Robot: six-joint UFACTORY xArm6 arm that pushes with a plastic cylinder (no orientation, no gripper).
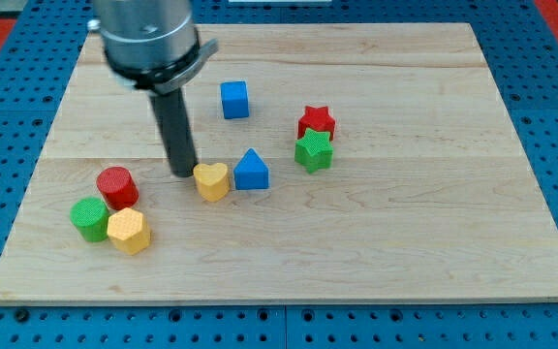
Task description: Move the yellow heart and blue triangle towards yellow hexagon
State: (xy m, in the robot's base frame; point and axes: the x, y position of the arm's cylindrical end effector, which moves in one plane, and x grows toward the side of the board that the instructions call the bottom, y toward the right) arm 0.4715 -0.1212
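The yellow heart (211, 180) lies near the board's middle, with the blue triangle (251, 171) just off its right side. The yellow hexagon (128, 231) sits at the lower left, well apart from both. My tip (182, 173) rests on the board just left of the yellow heart, very close to it or touching it. The dark rod rises from the tip to the arm's grey body at the view's top left.
A red cylinder (117, 186) and a green cylinder (90, 219) sit against the yellow hexagon. A blue cube (234, 99) lies above the middle. A red star (317, 122) and a green star (313, 151) touch at the right. The wooden board (434, 242) lies on a blue pegboard.
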